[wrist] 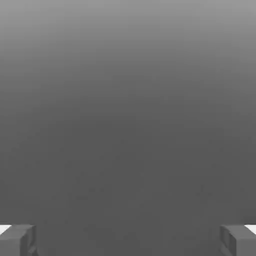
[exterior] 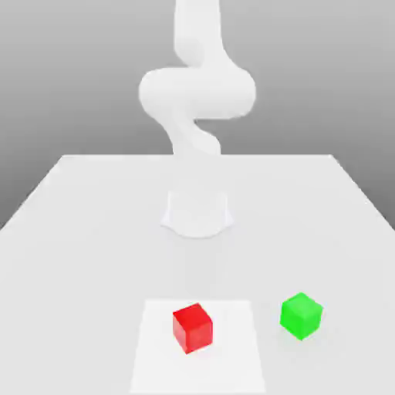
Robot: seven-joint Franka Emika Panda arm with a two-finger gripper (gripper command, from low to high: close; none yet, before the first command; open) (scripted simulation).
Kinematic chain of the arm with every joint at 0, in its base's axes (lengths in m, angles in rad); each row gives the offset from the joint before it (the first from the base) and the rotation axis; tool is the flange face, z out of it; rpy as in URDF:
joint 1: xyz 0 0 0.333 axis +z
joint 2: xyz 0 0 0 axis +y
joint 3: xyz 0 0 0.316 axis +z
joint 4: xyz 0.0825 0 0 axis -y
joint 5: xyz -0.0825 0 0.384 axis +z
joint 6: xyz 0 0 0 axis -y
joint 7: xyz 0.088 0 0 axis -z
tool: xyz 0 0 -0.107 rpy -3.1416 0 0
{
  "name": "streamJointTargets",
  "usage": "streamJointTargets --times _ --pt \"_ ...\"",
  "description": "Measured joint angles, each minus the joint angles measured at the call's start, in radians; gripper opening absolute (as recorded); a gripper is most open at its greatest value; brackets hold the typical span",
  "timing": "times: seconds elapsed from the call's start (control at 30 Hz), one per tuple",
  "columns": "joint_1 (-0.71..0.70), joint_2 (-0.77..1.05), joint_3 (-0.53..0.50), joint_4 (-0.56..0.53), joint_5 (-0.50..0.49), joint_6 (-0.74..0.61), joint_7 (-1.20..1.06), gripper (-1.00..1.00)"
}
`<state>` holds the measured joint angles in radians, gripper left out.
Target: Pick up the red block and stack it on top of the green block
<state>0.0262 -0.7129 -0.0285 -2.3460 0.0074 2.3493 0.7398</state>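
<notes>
A red block (exterior: 192,327) sits near the table's front edge, on a paler square patch (exterior: 154,362). To the exterior view's right of it, a short gap away, a green block (exterior: 301,315) rests on the table with nothing on top. The white arm (exterior: 197,92) rises from its base (exterior: 197,212) well behind both blocks and curls high above the table. In the hand view my gripper (wrist: 128,241) is open, its two grey fingertips (wrist: 17,240) far apart with nothing between them, facing plain grey background.
The white table (exterior: 77,231) spreads wide around the arm's base. Its front edge runs close to the blocks.
</notes>
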Motion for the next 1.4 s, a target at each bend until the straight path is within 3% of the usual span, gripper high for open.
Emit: streamJointTargets --times 0.33,0.63,0.87,0.9,1.13,1.33,1.4 --pt "0.093 0.375 -0.098 -0.193 0.036 0.21 -0.26 0.0" --pt "0.113 0.699 -0.123 -0.363 0.025 0.395 -0.457 0.0" --pt "0.064 0.95 -0.06 -0.36 0.093 0.593 -0.541 0.0" --pt "0.055 0.974 -0.048 -0.357 0.1 0.613 -0.547 -1.0" --pt "0.053 0.973 -0.047 -0.357 0.097 0.612 -0.544 -1.0" --pt "0.071 0.781 -0.083 -0.386 0.015 0.45 -0.484 -1.0" --pt "0.127 0.743 -0.053 -0.389 0.007 0.414 -0.491 -1.0"
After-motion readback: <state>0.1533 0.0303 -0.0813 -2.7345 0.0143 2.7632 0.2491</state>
